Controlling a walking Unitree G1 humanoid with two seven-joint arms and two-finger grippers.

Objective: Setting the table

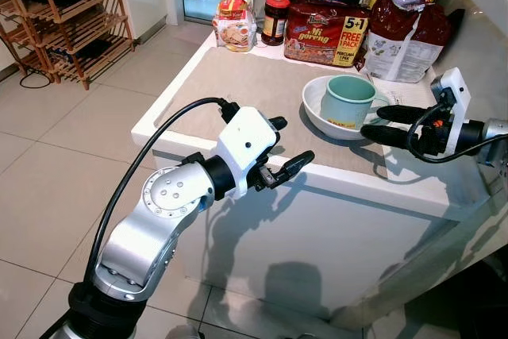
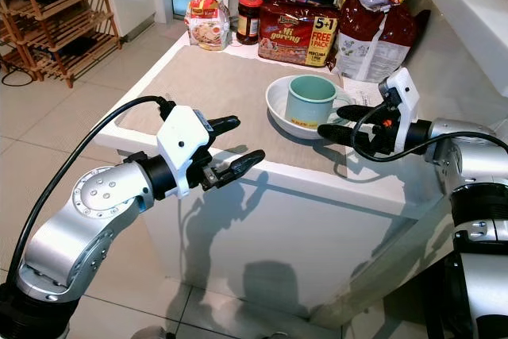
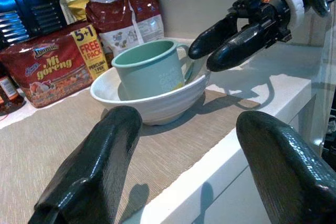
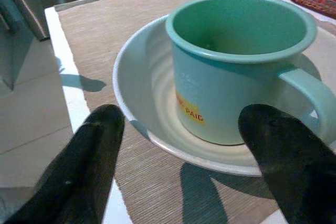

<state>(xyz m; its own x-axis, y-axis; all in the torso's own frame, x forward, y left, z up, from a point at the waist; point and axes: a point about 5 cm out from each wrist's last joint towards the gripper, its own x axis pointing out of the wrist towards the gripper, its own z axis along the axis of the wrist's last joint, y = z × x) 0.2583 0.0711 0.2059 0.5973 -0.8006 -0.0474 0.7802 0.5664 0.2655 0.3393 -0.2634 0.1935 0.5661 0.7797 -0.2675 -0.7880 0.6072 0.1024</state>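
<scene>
Mug (image 4: 239,72): upright inside white bowl (image 4: 142,93), on mat near counter edge.
Right gripper (image 1: 389,123): fingers spread, empty, just beside mug.
Left gripper (image 1: 287,145): spread, empty, off the counter edge.
Risk: mug likely tipping or bowl sliding if nudged.

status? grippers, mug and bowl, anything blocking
Right gripper open, fingers at bowl rim beside mug handle. Left gripper open, off the counter edge. Mug stands in bowl on mat. Nothing between right gripper and bowl.

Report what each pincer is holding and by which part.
Nothing is held. The right pincer is open beside the green mug standing in the white bowl; the left pincer is open at the counter edge.
</scene>
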